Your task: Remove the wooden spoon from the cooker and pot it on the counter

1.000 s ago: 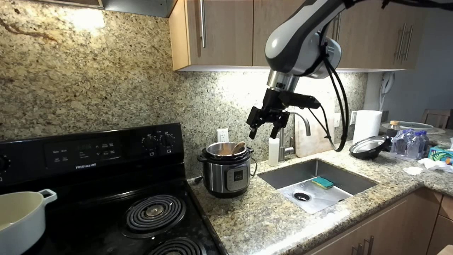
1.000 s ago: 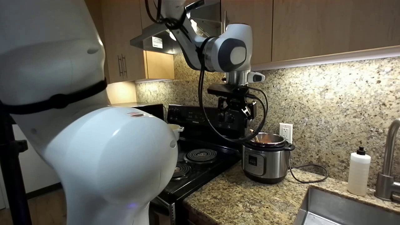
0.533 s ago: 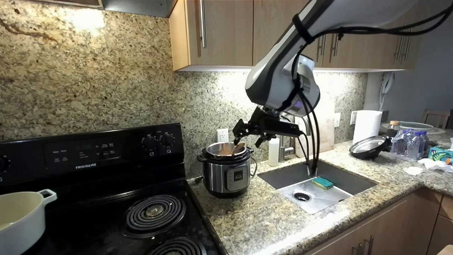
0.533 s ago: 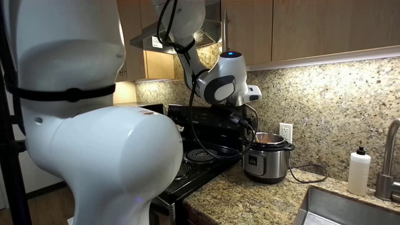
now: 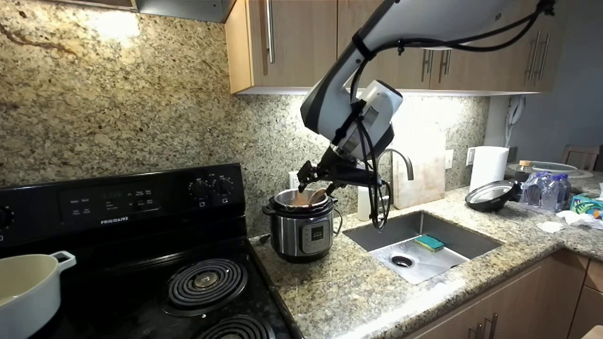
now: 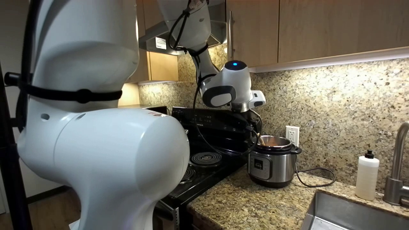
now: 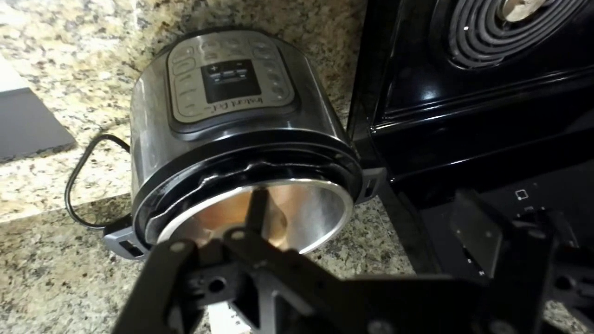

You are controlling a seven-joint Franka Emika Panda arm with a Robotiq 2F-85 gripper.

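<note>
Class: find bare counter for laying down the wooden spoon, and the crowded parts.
Bare: the counter in front of the cooker, between the stove and sink; another patch between sink and white scraps. Crowded: behind the sink (white bottle, faucet, board) and beyond it (paper towel roll, clustered bottles).

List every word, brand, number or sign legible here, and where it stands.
"FRIGIDAIRE": stove panel.
"Instant Pot": cooker, upside down in the wrist view.
"+": cooker's display.
Square outlines, up and down arrows: stove panel.
Too small or blurred: remaining stove and cooker lettering, any digits, hood sticker, arm marking.
</note>
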